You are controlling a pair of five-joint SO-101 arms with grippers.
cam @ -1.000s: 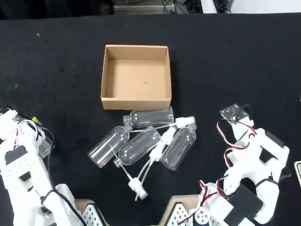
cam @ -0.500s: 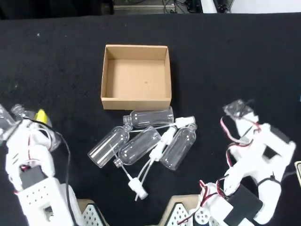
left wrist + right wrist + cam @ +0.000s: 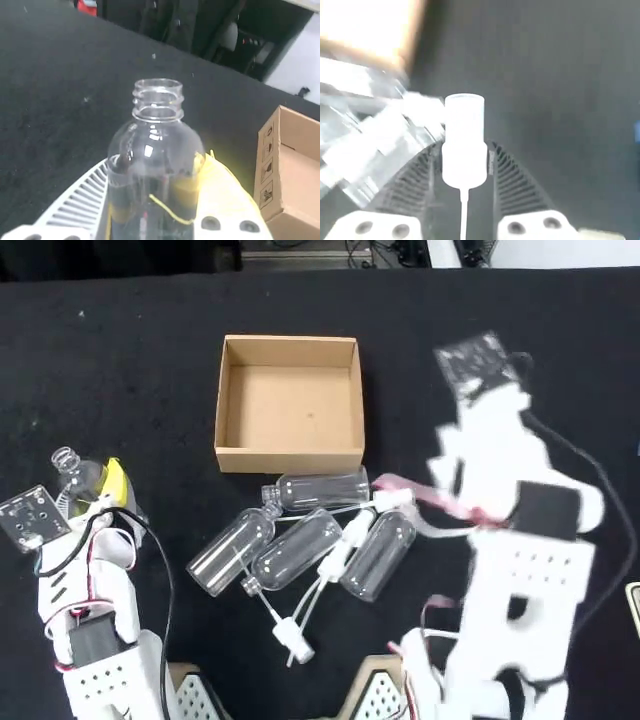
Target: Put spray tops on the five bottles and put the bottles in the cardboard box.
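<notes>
Left pincer (image 3: pixel 159 200) grips a clear plastic bottle (image 3: pixel 156 145) over the left side of the black table (image 3: pixel 520 330), well apart from the cardboard box (image 3: pixel 290 348). The bottle's threaded neck is bare, with no top, and its base is cut off in the left wrist view. Right pincer (image 3: pixel 465 165) is closed on a white spray top (image 3: pixel 464 137), whose thin dip tube runs down between the fingers and out of sight. Four more clear bottles (image 3: pixel 297 548) lie on their sides in a cluster just in front of the box, with loose white spray tops (image 3: pixel 293 633) among them. The number of tops is hard to make out.
</notes>
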